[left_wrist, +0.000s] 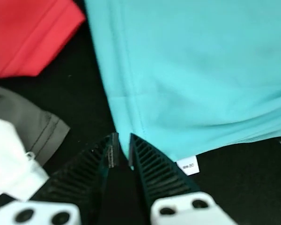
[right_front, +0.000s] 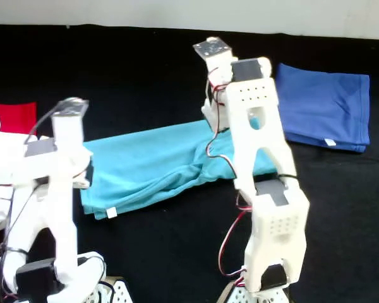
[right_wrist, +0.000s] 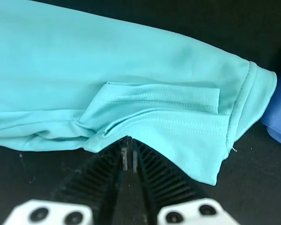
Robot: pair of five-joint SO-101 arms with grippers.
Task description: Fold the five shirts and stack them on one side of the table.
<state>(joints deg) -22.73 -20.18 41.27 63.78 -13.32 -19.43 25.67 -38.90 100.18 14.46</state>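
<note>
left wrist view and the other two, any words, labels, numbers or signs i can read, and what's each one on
Hem tag, white, on the teal shirt: a few dark marks of print, too small and blurred to read.
Corner tag, white, on the blue shirt: too small to tell whether it bears any print.
No other words, numbers or signs can be read.

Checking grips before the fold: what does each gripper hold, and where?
Neither holds the turquoise cloth shirt: left gripper is above its edge near the white tag, right gripper next to its bunched edge.
</note>
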